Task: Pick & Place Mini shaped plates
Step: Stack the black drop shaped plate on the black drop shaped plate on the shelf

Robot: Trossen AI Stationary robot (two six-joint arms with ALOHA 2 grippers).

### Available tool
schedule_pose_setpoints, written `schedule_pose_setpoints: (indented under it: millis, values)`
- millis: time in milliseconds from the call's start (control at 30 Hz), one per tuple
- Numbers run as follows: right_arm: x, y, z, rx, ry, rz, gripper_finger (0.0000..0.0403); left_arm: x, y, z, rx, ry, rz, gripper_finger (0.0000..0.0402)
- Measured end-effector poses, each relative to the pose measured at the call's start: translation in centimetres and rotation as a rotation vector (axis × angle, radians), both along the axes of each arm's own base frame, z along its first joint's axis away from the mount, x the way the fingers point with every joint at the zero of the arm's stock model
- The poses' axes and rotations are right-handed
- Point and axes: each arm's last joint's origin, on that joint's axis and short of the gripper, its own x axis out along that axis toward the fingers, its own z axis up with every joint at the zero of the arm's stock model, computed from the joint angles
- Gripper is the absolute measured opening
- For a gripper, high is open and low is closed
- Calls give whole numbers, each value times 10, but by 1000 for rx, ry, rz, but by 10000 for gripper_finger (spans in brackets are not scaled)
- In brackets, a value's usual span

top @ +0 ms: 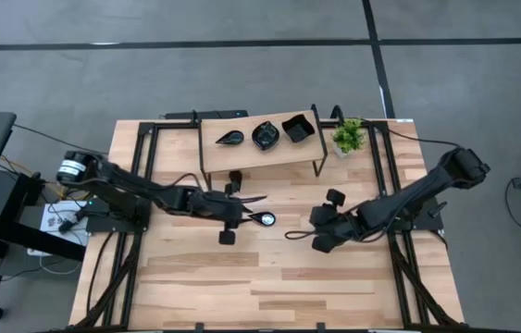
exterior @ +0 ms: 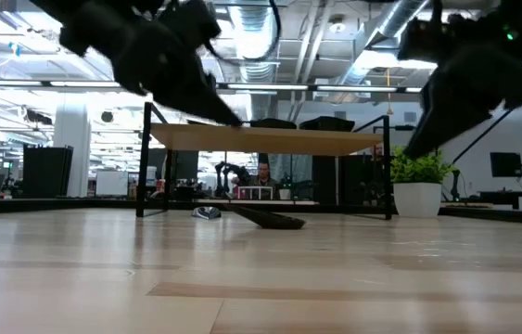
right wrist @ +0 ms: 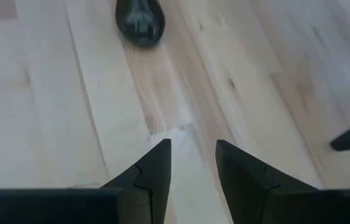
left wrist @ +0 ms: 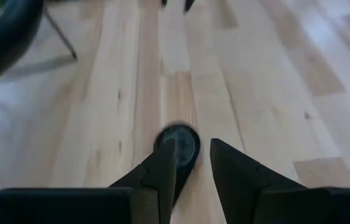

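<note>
Fingers (left wrist: 162,165) of the left gripper (left wrist: 192,167) stand a little apart with nothing clamped between them, held well above a small teardrop-shaped black plate (top: 265,220) lying on the table (top: 334,287) near its middle. The right gripper (right wrist: 193,162) likewise shows its fingers (right wrist: 153,165) parted and empty, hovering over bare wood well to the side of that plate, which appears ahead of it in its wrist view. Three plates already sit on the small raised shelf (top: 214,157) at the far side: a leaf-shaped plate (top: 229,138), a scalloped round plate (top: 265,135) and a square plate (top: 297,129). A potted plant (top: 348,137) stands beside the shelf. Judged from this, most of the visible work is done; the teardrop-shaped plate on the table appears to be the one item left to lift and place.
</note>
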Motion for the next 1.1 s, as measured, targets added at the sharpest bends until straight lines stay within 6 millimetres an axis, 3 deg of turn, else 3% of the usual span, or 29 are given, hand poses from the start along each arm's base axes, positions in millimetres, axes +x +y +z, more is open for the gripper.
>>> schedule_pose_setpoints:
  millis: [167,533,867,1100]
  values:
    - [1,3,-6,11,14,-20,122,5,3,-16,-102,53,90,102]
    - [7,7,-3,47,-63,-20,122,12,8,-39,-25,124,90,102]
    - [7,6,-2,52,-66,-26,122,42,10,-22,-66,24,15,102]
    - [7,6,-2,51,-66,-26,122,44,8,-13,-25,-51,-25,102]
